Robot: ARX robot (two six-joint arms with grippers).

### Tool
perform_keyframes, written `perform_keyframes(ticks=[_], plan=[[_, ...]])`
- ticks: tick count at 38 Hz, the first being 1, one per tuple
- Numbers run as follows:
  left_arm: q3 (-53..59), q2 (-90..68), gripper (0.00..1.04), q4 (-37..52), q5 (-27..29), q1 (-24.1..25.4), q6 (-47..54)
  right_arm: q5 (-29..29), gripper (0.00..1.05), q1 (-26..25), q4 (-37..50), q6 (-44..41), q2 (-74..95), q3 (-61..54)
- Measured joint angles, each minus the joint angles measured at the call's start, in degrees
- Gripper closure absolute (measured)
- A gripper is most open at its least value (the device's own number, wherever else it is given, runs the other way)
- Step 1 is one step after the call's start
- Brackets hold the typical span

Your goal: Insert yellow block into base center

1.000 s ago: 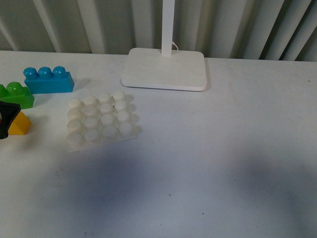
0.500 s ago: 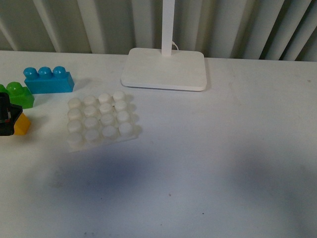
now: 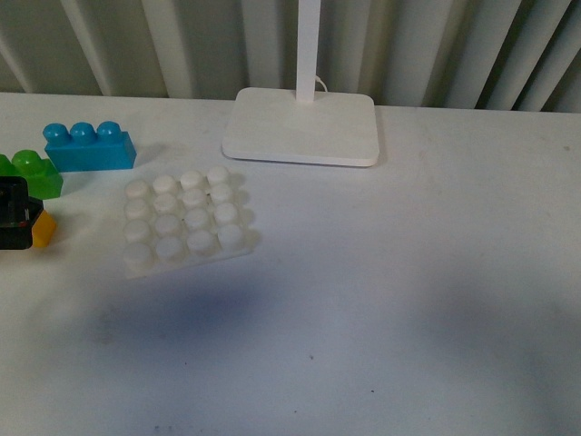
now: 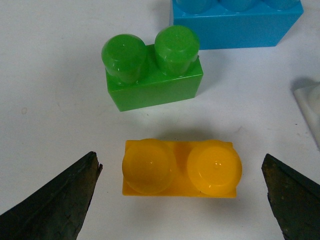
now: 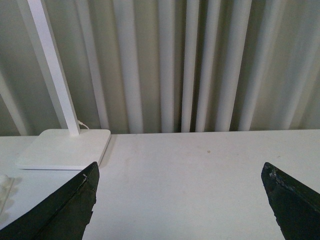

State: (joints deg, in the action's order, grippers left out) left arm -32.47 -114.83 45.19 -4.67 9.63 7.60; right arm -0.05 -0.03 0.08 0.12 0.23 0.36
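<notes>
The left gripper hovers with fingers spread wide on either side of the yellow block, left of the base. The right gripper gapes too, holding nothing.

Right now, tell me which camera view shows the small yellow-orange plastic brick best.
Left wrist view: the whole yellow-orange brick, both studs, sits between the open fingers. Front view shows only an orange corner beside the left gripper; right wrist view shows none.

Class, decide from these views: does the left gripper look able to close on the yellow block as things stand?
Probably yes. The left gripper is open, with one finger off each end of the yellow block and nothing in the gaps; the green brick sits apart from it.
</notes>
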Motion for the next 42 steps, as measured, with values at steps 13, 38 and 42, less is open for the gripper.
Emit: perform_keyframes(ticks=[13, 38, 42], plan=[[-1.9, -3.0, 0.06, -0.6, 0.7, 0.0, 0.2, 0.0, 0.09, 0.0, 0.0, 0.0, 0.0, 0.0], [-1.0, -0.5, 0.4, -0.8, 4.0, -2.3, -2.5, 0.0, 0.09, 0.0, 0.0, 0.0, 0.0, 0.0], [0.0, 4.2, 0.4, -2.9, 7.7, -5.0, -6.5, 0.0, 0.09, 0.0, 0.0, 0.0, 0.0, 0.0]])
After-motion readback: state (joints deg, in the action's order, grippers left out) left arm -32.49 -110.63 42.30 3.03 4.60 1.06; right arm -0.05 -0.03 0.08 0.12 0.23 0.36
